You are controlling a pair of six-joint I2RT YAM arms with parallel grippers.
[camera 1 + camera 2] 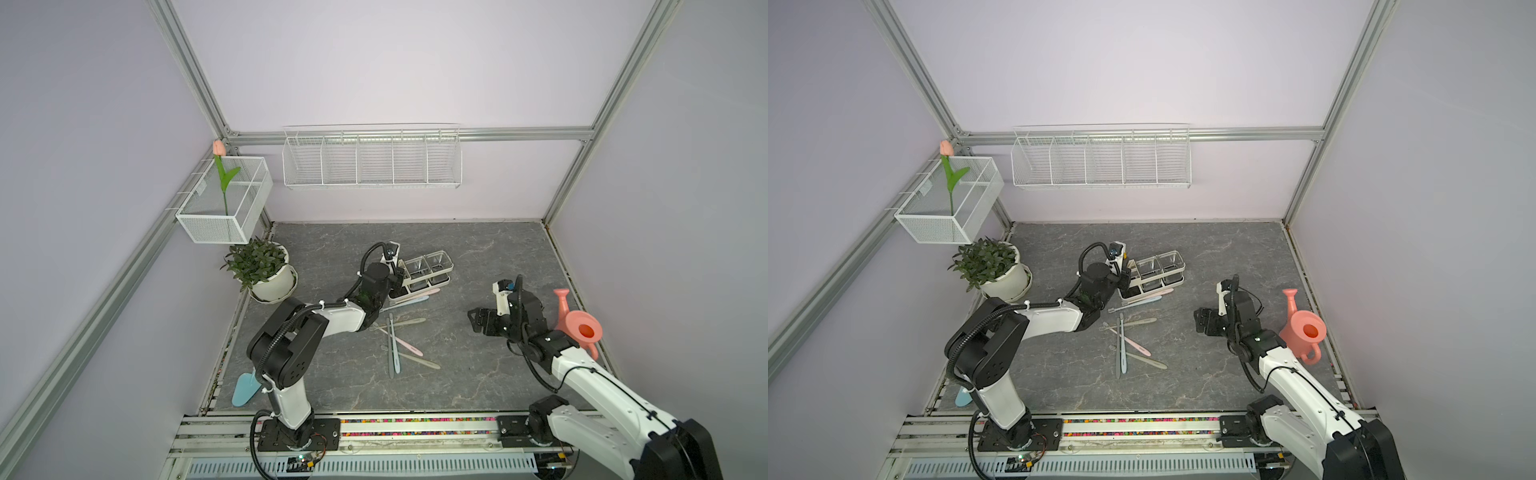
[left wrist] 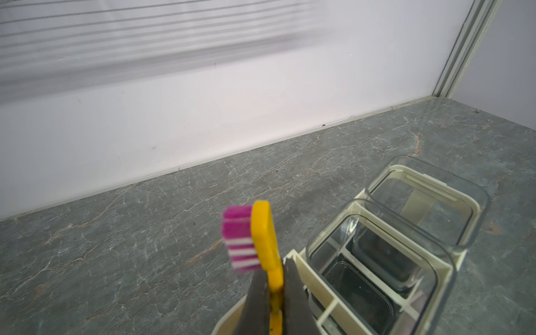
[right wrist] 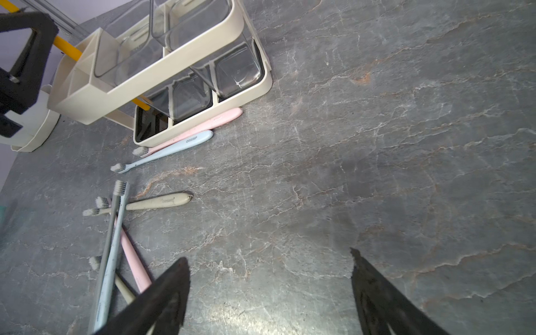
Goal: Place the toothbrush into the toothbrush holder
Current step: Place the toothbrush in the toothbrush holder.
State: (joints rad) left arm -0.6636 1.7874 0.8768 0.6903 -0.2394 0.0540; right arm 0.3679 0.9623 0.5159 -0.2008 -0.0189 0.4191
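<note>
Two hands show. The left hand [image 2: 274,271] is clamped on the yellow toothbrush [image 2: 262,232], just below its purple-and-white bristles, head end up. The handle runs down through the divided end compartment of the cream toothbrush holder [image 3: 162,72], at the holder's 8 o'clock end in both top views. Its lower tip shows near the dark base; whether it touches, I cannot tell. The right hand [image 3: 268,256] hangs with its fingers wide apart over the bare table [image 3: 406,145], at 4 o'clock from the holder, gripping nothing. A pink brush [image 3: 203,124] and a pale blue brush [image 3: 174,146] lie along the holder's base, and a crossed pile of brushes [image 1: 395,340] lies at its 6 o'clock
</note>
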